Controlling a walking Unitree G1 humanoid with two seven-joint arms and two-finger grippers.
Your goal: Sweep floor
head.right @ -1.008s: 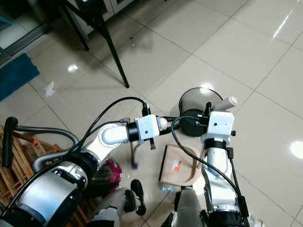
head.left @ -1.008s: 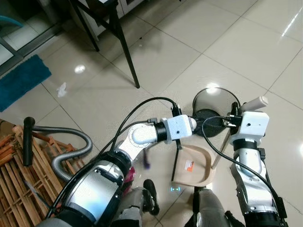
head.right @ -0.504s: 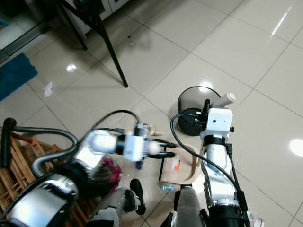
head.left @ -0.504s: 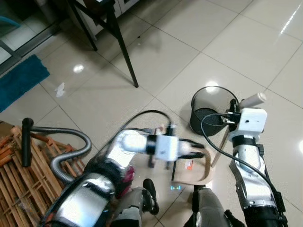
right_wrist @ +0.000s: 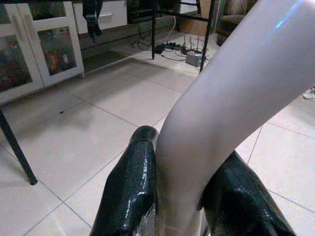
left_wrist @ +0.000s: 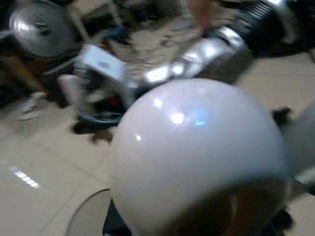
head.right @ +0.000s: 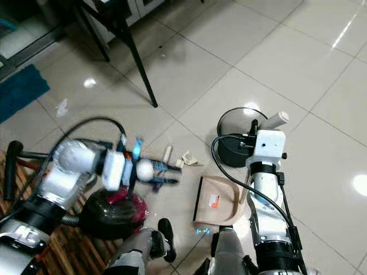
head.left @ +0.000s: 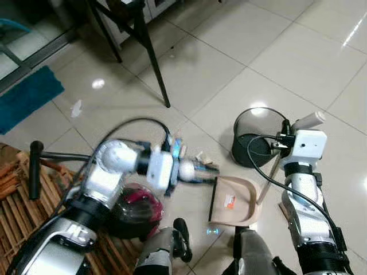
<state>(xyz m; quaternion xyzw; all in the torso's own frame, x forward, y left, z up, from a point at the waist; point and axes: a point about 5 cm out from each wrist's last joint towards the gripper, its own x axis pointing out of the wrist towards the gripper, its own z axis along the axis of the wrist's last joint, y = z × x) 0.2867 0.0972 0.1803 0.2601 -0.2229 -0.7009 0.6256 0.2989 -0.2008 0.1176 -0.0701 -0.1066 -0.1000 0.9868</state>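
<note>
A beige dustpan rests on the tiled floor in front of my feet. Its long handle rises to my right gripper, which is shut on it. My left gripper is blurred, well above the floor just left of the pan's mouth. Something round and white sits close before the left wrist camera. Crumpled paper scraps and a small white tube lie by the left gripper. Another paper scrap lies farther left.
A black mesh bin stands behind the dustpan. A dark red vacuum canister with grey hose and black handle sits at my left, on a wooden rack. Black table legs and a blue mat are farther back.
My left arm has swung from beside the bin back to the left and up a little. The scraps by the dustpan have come into view. The right arm has held still.
</note>
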